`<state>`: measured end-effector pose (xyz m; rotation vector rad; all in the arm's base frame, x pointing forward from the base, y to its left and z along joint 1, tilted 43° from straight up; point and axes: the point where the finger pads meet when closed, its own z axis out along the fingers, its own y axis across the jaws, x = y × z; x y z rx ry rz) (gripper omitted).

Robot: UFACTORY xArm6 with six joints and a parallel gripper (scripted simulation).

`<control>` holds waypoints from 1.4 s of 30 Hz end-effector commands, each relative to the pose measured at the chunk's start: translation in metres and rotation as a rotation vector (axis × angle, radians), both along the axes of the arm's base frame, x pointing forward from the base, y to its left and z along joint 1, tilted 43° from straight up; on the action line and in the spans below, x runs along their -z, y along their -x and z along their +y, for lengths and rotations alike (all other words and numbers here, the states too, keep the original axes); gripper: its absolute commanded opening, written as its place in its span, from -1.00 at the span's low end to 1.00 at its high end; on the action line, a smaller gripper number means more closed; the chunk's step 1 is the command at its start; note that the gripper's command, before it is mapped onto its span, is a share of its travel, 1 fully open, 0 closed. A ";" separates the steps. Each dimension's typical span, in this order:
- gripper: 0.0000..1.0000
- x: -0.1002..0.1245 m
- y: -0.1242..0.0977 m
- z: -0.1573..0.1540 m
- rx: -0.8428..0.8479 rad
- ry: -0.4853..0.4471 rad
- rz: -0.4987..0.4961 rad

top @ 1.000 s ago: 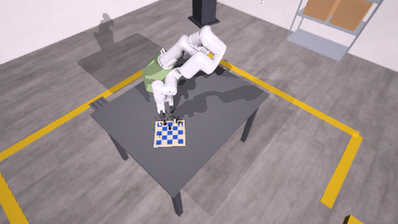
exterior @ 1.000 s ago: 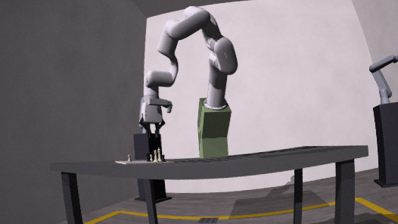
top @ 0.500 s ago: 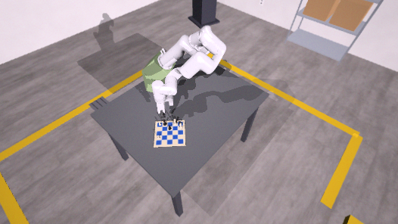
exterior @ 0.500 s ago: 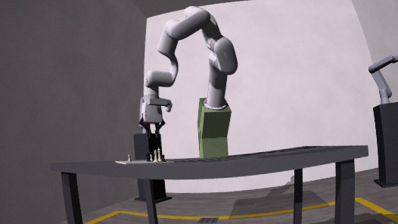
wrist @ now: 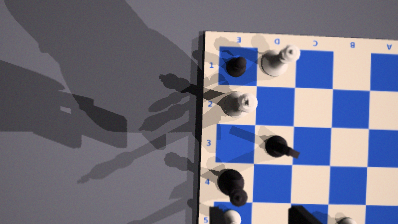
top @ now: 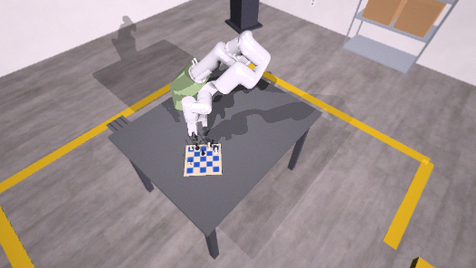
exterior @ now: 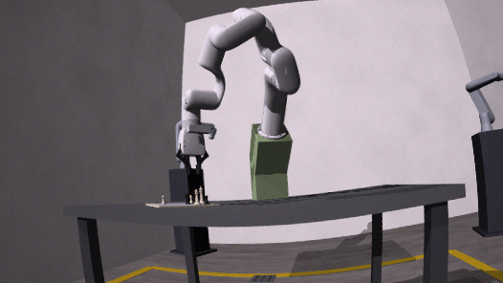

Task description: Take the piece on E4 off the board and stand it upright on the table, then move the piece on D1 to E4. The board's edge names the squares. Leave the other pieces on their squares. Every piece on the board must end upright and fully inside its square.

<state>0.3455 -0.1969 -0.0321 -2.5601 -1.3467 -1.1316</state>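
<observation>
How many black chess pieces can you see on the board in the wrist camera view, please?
3: one on E1, one on D3, one on E4. More may be hidden beyond the picture's lower edge.

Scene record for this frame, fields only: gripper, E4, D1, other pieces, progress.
gripper: gripper partly closed, holding nothing, low over the board
E4: black piece, on its square, upright
D1: white piece, on its square
others: black pawn on E1, white on E2, black on D3, white on E5
support: table
progress: neither step done yet
</observation>
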 end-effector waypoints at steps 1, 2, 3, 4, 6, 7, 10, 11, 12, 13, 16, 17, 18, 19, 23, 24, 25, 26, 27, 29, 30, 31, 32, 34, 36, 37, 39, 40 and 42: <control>-0.14 0.000 -0.001 0.000 0.001 0.002 -0.001; -0.14 0.001 -0.001 0.000 0.001 0.002 -0.001; -0.14 0.001 -0.002 0.000 0.001 0.002 -0.001; -0.14 0.002 -0.002 0.000 0.001 0.002 -0.001; -0.14 0.002 -0.002 0.000 0.001 0.002 -0.001; -0.14 0.002 -0.002 0.000 0.001 0.002 -0.001; -0.14 0.004 -0.004 0.001 0.001 0.002 -0.001; -0.14 0.005 -0.005 0.002 0.001 0.002 -0.001; -0.14 0.006 -0.005 0.002 0.001 0.002 -0.001; -0.14 0.007 -0.006 0.002 0.001 0.002 -0.001; -0.14 0.010 -0.008 0.004 0.001 0.002 -0.001; -0.14 0.011 -0.009 0.004 0.001 0.002 -0.001; -0.14 0.012 -0.010 0.005 0.001 0.002 -0.001; -0.14 0.013 -0.011 0.005 0.001 0.002 -0.001; -0.14 0.015 -0.013 0.006 0.001 0.002 -0.001; -0.14 0.016 -0.014 0.007 0.001 0.002 -0.001; -0.14 0.018 -0.015 0.007 0.001 0.002 -0.001; -0.14 0.019 -0.016 0.008 0.001 0.002 -0.001; -0.14 0.020 -0.016 0.009 0.001 0.002 -0.001; -0.14 0.022 -0.018 0.010 0.001 0.002 -0.001; -0.14 0.024 -0.019 0.010 0.001 0.002 -0.001; -0.14 0.025 -0.020 0.011 0.001 0.002 -0.001; -0.14 0.026 -0.021 0.011 0.001 0.002 -0.001; -0.14 0.028 -0.023 0.012 0.001 0.002 -0.001; -0.14 0.030 -0.024 0.013 0.001 0.002 -0.001; -0.14 0.031 -0.025 0.014 0.001 0.002 -0.001; -0.14 0.032 -0.026 0.014 0.001 0.002 -0.001; -0.14 0.032 -0.026 0.014 0.001 0.002 -0.001; -0.14 0.033 -0.027 0.015 0.001 0.002 -0.001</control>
